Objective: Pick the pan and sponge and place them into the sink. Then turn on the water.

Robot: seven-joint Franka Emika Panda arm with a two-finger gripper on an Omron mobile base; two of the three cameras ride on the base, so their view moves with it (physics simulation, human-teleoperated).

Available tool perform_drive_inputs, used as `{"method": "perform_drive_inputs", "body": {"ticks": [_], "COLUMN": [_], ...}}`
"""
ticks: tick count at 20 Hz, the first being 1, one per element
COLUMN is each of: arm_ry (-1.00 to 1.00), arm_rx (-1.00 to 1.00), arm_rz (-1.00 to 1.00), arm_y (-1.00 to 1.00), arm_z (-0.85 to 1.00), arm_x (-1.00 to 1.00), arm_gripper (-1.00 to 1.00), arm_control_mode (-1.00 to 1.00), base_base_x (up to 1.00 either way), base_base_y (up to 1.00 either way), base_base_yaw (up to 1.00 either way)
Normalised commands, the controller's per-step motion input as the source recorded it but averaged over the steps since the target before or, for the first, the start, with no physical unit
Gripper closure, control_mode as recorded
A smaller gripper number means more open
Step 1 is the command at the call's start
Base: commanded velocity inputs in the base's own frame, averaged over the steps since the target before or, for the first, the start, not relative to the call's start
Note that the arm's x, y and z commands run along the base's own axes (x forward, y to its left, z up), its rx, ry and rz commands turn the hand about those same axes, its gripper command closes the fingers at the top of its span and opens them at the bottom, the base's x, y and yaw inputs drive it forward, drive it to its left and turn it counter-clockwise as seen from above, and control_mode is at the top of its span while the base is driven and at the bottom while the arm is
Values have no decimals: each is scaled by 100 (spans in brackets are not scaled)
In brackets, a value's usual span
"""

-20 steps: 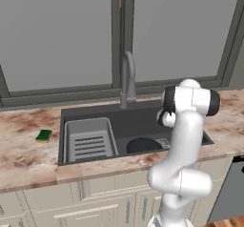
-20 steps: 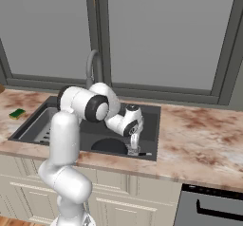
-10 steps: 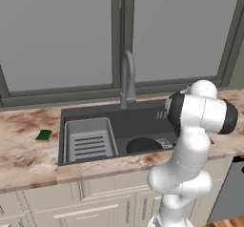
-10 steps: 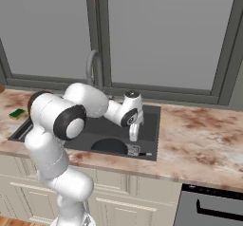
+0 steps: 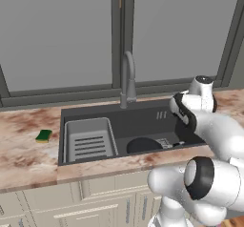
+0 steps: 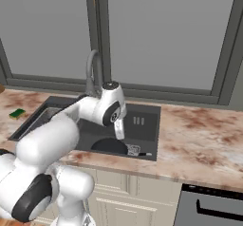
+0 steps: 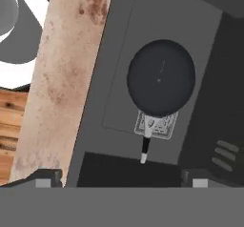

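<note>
Hand view: pan (image 7: 161, 78) already in sink (image 7: 119, 40), over drain; gripper (image 7: 122, 179) spread, empty. Sponge (image 5: 44, 135) on counter (image 5: 24, 159) left of sink, faucet (image 5: 127, 78) dry, both left to do

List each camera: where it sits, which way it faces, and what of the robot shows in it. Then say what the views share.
Left base view: behind the arm's left, facing forward and down at the sink, faucet and sponge; the arm rises lower right.
Right base view: behind the arm's right, facing the same counter; the arm rises lower left, with the open gripper above the pan.
Hand view: on the hand, looking down at the pan; finger tips show.
Shared: pan and sink.
</note>
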Motion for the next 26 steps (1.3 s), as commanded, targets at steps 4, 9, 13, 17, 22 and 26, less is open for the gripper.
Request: {"method": "perform_drive_inputs", "body": {"ticks": [4,9,13,17,22,26], "arm_ry": [-8,-1,2,11,13,10], "arm_rx": [-12,-8,-6,-10,-14,-16], "arm_rz": [36,32,39,36,30,26], "arm_y": [67,63,72,90,100,100], "arm_z": [81,77,71,62,74,43], "arm_x": [-100,-100,-100,-85,-31,-8], "arm_gripper": [-100,-100,-100,-100,-100,-100], "arm_control_mode": [-100,-100,-100,-100,-100,-100], "base_base_x": [0,0,0,0,0,0], "base_base_y": [0,0,0,0,0,0], "base_base_yaw": [0,0,0,0,0,0]}}
